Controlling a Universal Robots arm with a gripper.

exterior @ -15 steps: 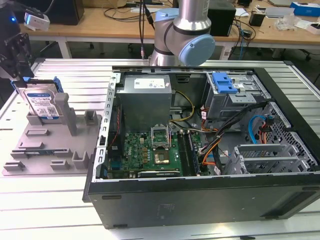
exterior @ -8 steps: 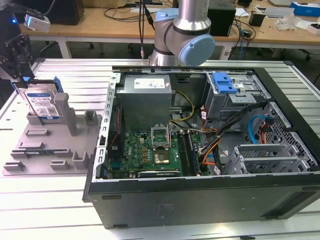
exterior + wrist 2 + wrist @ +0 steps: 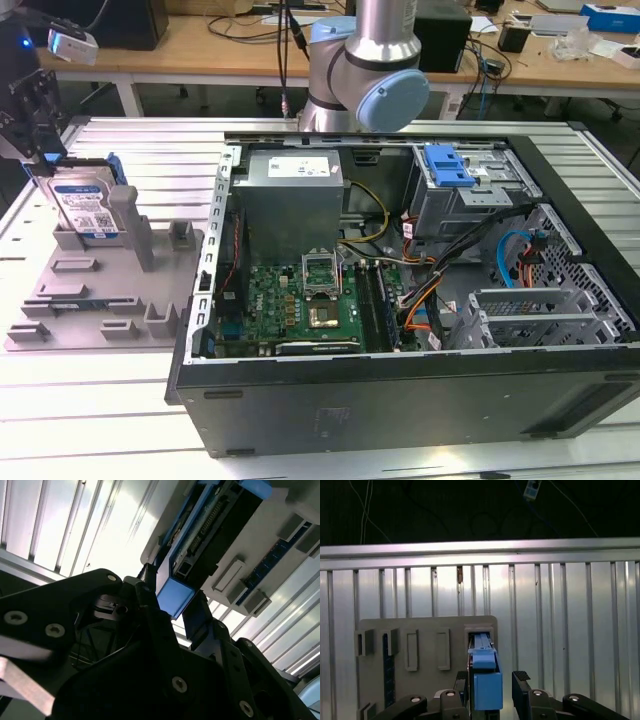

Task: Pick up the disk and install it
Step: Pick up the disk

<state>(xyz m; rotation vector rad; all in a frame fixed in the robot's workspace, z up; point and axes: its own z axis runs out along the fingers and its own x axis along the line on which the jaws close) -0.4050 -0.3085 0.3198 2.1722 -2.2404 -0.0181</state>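
Gripper (image 3: pixel 491 677) fingers apart astride disk (image 3: pixel 482 652), disk upright in grey holder (image 3: pixel 425 630), white/blue label (image 3: pixel 88 210), txt unreadable

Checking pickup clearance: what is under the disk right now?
The disk stands on edge in a slot of the grey holder tray, which lies on the slatted table. Its bottom edge is hidden inside the slot.

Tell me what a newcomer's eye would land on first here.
The big open computer case lies across the middle and the exterior view's right, its green motherboard bared. At that view's left, the disk stands upright in a grey holder, a blue frame round its edges. The gripper hangs at its top edge, jaws open on either side of the blue frame.
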